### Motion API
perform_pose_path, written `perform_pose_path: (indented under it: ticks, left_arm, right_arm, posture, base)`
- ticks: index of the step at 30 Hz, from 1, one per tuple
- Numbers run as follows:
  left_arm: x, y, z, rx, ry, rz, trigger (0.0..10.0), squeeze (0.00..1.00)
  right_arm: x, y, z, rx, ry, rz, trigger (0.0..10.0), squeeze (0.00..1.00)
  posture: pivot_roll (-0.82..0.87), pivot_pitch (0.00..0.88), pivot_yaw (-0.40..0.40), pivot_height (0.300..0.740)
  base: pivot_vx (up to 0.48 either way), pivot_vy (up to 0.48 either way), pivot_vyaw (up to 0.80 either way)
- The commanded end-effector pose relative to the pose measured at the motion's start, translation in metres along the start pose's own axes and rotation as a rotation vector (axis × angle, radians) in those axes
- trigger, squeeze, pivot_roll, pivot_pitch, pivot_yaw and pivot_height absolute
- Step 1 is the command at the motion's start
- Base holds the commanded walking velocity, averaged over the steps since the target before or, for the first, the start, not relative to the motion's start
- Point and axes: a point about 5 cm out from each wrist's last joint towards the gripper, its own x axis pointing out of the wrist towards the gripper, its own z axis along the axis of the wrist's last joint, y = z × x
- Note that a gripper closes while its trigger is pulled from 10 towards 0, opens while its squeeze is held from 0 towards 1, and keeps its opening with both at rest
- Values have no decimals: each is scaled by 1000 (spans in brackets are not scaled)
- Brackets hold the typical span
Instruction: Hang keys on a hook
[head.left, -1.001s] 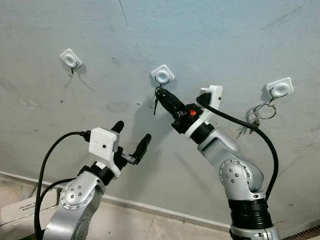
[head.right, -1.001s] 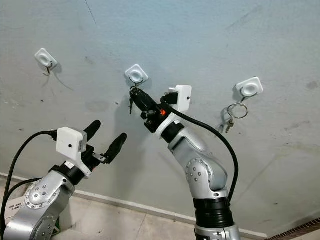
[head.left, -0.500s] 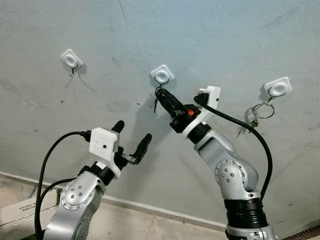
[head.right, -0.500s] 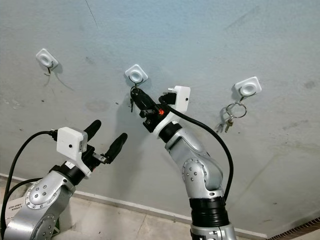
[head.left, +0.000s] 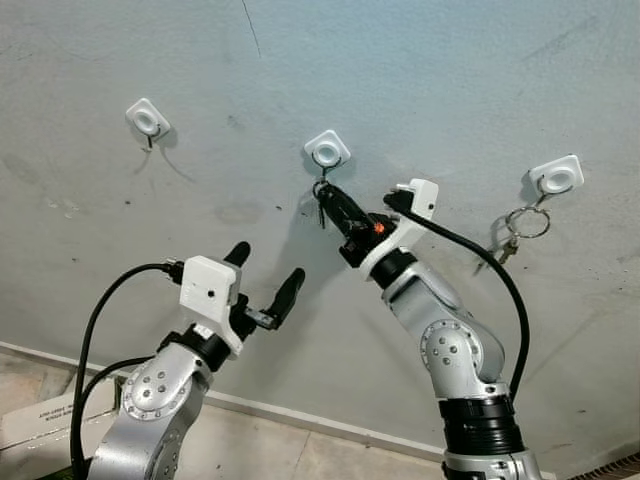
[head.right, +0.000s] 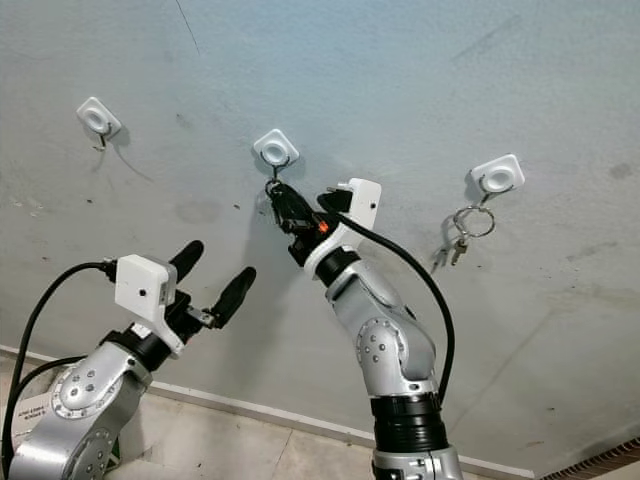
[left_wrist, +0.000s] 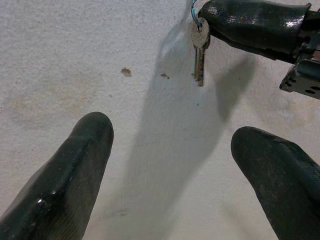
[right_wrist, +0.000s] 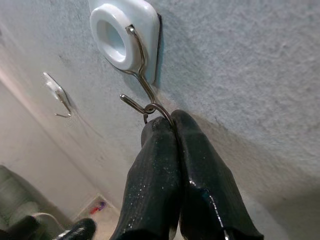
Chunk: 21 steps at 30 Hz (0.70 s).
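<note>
A small silver key (left_wrist: 199, 57) hangs straight down on a thin metal ring (right_wrist: 159, 111) – the ring is looped over the tip of a wire hook (right_wrist: 139, 82). The hook curves down from a white square mount (head.left: 327, 150) fixed on the grey wall.

Even, diffuse light is falling on the grey wall (head.left: 450, 70), with no glare showing. The arms are casting soft shadows down and to the left on the plaster. Both head views are reading sharp. In the left wrist view the near fingers (left_wrist: 65, 175) are appearing soft, slightly out of focus.
</note>
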Motion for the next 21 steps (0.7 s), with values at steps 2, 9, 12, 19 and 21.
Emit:
perform_pose_path:
  ticks: [2, 9, 12, 19, 21]
  left_arm:
    - [1, 0, -2, 7, 11, -3, 10000, 0]
    - [2, 0, -1, 10, -1, -6, 10000, 0]
    - [2, 0, 0, 11, -4, -6, 10000, 0]
    - [4, 0, 1, 13, -14, -6, 10000, 0]
    - [5, 1, 1, 15, -16, -4, 10000, 0]
  right_arm:
    - [-12, -20, -13, -122, 68, -114, 10000, 1000]
    - [-16, -19, -6, -455, 38, -131, 10000, 1000]
    - [-19, -22, -7, -484, 46, -136, 10000, 1000]
    - [-29, -30, -18, -547, 76, -161, 10000, 1000]
    - [-30, -31, -18, -541, 73, -162, 10000, 1000]
  posture:
    - [114, 12, -9, 740]
    - [111, 12, -6, 740]
    - [111, 12, -6, 740]
    - [109, 9, -7, 740]
    - [109, 3, -6, 740]
  base:
    - [0, 0, 0]
    - [0, 0, 0]
    - [0, 0, 0]
    - [0, 0, 0]
    - [0, 0, 0]
